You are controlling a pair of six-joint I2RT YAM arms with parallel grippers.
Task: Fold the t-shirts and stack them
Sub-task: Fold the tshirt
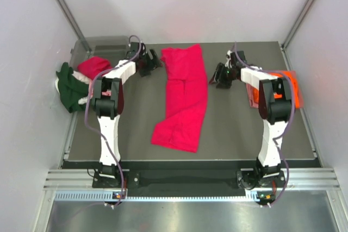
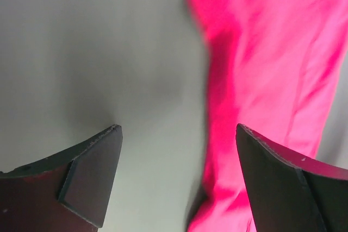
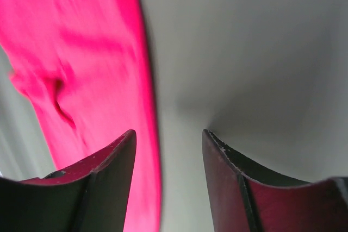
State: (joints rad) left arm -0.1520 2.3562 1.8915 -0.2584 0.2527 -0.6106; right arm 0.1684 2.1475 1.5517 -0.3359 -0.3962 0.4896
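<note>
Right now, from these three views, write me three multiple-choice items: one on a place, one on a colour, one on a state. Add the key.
1. The crimson shirt lies:
A. inside a bin
B. on the middle of the table
C. draped over the right arm

2. The leftmost shirt is:
A. dark green
B. blue
C. yellow

3. The left arm's jaws are:
A. shut on the crimson shirt
B. out of every view
C. open, holding nothing

Key:
1 B, the top view shows it lying mid-table.
2 A, its cloth is plainly dark green.
3 C, the left wrist view shows the jaws wide apart, with only table and shirt below them.
</note>
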